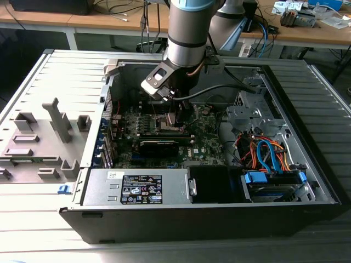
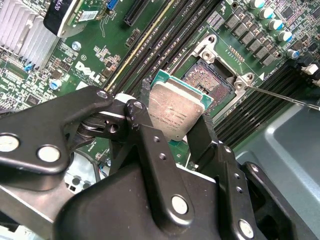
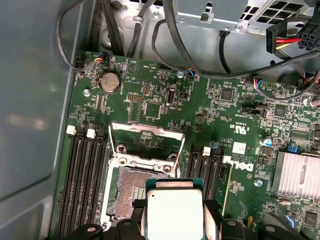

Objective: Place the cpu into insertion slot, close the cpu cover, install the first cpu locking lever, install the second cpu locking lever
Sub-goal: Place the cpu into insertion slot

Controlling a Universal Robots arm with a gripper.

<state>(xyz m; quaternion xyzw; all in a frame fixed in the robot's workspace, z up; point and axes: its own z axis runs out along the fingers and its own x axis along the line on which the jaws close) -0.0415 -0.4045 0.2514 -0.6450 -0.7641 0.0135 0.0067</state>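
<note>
My gripper (image 2: 172, 122) is shut on the cpu (image 2: 176, 111), a small square chip with a silvery top and green edge, pinched at two opposite sides by the black fingers (image 2: 141, 125). The chip hangs tilted, just above and beside the insertion slot (image 2: 212, 77), whose dark pin field lies bare. In the first wrist view the cpu (image 3: 175, 212) overlaps one corner of the insertion slot (image 3: 131, 192). The cpu cover (image 3: 145, 136) stands raised at the socket's far edge. In the exterior view the gripper (image 1: 175, 118) is low over the motherboard's middle.
A thin metal lever (image 2: 282, 97) sticks out beside the socket. Black memory slots (image 3: 85, 185) flank it on both sides, and a finned heatsink (image 3: 297, 175) lies beyond. The case holds a power supply (image 1: 137, 189) and cabled drive bay (image 1: 269, 161). A grey fixture (image 1: 46, 137) sits at the exterior view's left.
</note>
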